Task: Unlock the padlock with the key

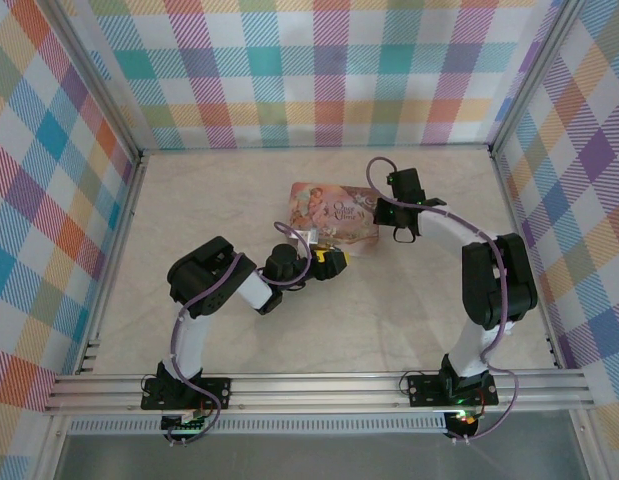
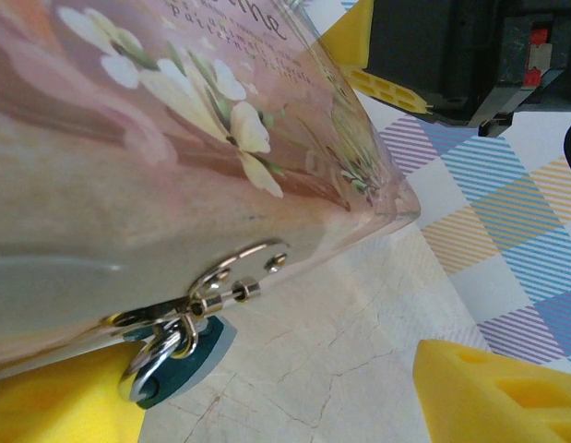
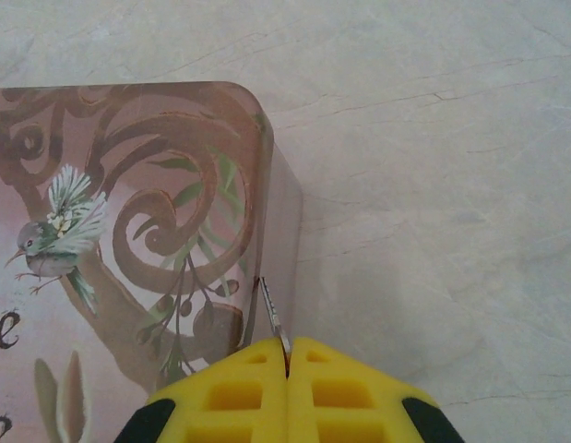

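The padlock (image 2: 182,355), small and bluish-dark with a silver shackle (image 2: 148,362), hangs from the metal hasp (image 2: 237,273) on the side of the pink picture tin (image 2: 128,185). It hangs close to the left finger (image 2: 54,406) of my left gripper (image 2: 276,388), which is open, its other finger (image 2: 497,388) far to the right. My right gripper (image 3: 287,349) is shut on the key (image 3: 271,314), a thin grey blade sticking out from the fingertips beside the tin's corner (image 3: 257,138). From above, the left gripper (image 1: 327,262) is at the tin's near edge and the right gripper (image 1: 401,232) at its right end.
The tin (image 1: 334,213) lies mid-table on a pale marble surface (image 1: 409,310). Checked walls (image 1: 319,70) close off the back and both sides. The right gripper's black body (image 2: 451,55) hangs just beyond the tin in the left wrist view.
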Robot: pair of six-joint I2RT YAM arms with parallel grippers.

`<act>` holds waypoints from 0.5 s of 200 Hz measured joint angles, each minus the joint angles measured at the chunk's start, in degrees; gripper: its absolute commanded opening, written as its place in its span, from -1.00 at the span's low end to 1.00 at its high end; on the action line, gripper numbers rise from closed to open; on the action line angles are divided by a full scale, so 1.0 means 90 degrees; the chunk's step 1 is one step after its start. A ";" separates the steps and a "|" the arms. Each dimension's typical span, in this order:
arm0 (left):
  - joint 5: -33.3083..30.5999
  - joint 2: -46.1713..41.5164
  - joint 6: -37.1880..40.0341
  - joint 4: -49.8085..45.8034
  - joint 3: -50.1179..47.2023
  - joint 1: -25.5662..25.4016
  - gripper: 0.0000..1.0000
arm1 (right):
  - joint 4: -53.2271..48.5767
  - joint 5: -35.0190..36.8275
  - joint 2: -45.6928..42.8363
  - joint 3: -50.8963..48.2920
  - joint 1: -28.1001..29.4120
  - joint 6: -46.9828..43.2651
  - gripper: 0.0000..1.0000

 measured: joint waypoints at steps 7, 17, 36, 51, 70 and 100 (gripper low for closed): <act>-0.0002 0.0000 -0.0012 0.0000 0.0000 0.0002 0.45 | 0.0007 -0.0017 0.0000 0.0000 0.0000 0.0000 -1.00; -0.0002 0.0000 -0.0019 0.0000 0.0000 0.0007 0.42 | 0.0010 -0.0034 0.0000 -0.0002 0.0000 0.0000 -1.00; -0.0007 0.0000 -0.0051 0.0005 -0.0005 0.0034 0.34 | 0.0017 -0.0056 0.0000 -0.0027 0.0000 0.0000 -1.00; -0.0015 0.0000 -0.0114 0.0034 -0.0034 0.0078 0.26 | 0.0051 -0.0073 0.0000 -0.0049 0.0000 0.0000 -1.00; -0.0019 0.0000 -0.0163 0.0051 -0.0104 0.0141 0.14 | 0.0066 -0.0078 0.0000 -0.0053 0.0000 0.0000 -1.00; -0.0002 0.0000 -0.0185 0.0090 -0.0204 0.0216 0.14 | 0.0080 -0.0092 0.0000 -0.0056 0.0007 0.0002 -1.00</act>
